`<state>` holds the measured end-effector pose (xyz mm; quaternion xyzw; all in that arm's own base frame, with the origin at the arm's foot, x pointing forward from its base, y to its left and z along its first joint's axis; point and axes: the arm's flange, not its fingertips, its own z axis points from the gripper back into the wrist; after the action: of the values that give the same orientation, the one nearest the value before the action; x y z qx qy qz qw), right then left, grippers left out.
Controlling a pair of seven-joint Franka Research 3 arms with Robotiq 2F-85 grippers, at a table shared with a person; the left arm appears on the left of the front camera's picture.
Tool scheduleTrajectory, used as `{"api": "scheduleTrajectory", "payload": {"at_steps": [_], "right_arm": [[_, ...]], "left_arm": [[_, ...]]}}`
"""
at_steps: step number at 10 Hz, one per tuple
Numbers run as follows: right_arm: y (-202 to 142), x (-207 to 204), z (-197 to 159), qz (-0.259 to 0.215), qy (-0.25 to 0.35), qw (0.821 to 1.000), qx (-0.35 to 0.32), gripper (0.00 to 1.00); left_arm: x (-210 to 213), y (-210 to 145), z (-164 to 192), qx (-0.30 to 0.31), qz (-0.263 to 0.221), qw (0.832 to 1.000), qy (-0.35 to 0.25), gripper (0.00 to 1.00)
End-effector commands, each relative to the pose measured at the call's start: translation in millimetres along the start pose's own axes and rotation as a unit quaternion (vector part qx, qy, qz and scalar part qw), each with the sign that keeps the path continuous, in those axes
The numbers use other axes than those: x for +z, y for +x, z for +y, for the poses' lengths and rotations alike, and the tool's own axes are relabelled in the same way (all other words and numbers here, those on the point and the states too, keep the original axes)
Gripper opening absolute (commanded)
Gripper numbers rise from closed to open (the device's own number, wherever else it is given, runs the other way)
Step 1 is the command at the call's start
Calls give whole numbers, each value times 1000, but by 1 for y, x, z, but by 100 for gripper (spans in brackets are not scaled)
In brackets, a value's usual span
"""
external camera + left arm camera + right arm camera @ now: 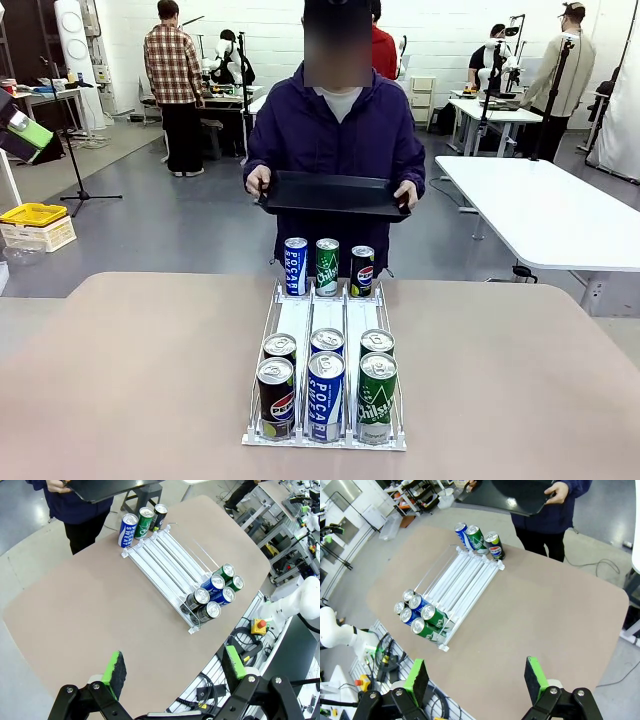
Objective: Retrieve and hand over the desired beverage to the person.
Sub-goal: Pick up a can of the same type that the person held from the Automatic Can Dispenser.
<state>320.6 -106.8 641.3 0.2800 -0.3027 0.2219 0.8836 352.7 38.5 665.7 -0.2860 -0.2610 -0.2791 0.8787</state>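
Person (335,130) at far side, both hands on black tray (333,193). On table (130,380): white rack (296,318) – six cans (325,385) at near end, three cans (327,266) at far end. Left gripper (173,659), right gripper (476,667) – both released, empty.

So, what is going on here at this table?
A person at the far side holds a black tray in both hands. On the table, a white can rack has six cans at its near end, with a Pepsi can, a Pocari can and a Chilsung can in front, and three more at its far end. The left gripper and the right gripper hover above it, fingers open, holding nothing.
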Motion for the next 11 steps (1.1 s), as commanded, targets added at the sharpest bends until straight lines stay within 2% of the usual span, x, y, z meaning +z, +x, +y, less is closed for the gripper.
{"api": "scheduleTrajectory", "payload": {"at_steps": [1, 11], "right_arm": [[1, 0, -1, -3, 9, 1000, 2, 100], [1, 0, -1, -3, 9, 1000, 2, 100]], "left_arm": [[3, 1, 1, -7, -2, 1000, -7, 100], [3, 1, 1, -7, -2, 1000, -7, 100]]}}
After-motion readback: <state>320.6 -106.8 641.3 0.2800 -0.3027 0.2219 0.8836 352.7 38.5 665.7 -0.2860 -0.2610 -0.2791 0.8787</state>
